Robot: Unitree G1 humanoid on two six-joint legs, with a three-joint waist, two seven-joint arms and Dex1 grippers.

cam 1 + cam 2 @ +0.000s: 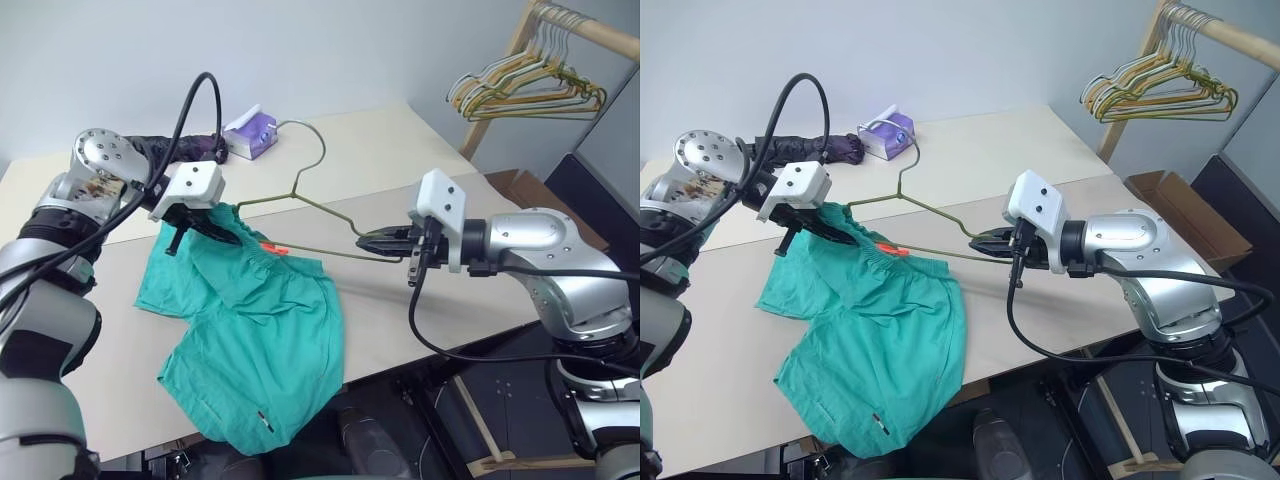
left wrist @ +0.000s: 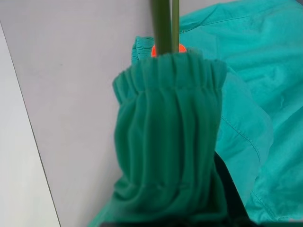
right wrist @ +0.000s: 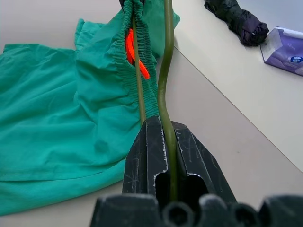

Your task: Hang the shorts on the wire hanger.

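2 hands clenched | L (image 1: 205, 228): shorts (image 1: 262, 340) waistband | R (image 1: 382, 243): wire hanger (image 1: 310, 205)

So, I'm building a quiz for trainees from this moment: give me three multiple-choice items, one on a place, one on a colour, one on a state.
1. Where does the purple tissue box sit?
A. far side of the table, beside the folded umbrella
B. on the shorts
C. on the floor

2. What colour is the tag inside the shorts?
A. white
B. orange
C. blue

3. What is the right gripper doing?
A. hanging open
B. gripping the shorts
C. shut on the wire hanger

Answers: 1 A, it lies by the umbrella at the table's far side; 2 B, bright orange at the waistband; 3 C, the wire runs between its closed jaws.
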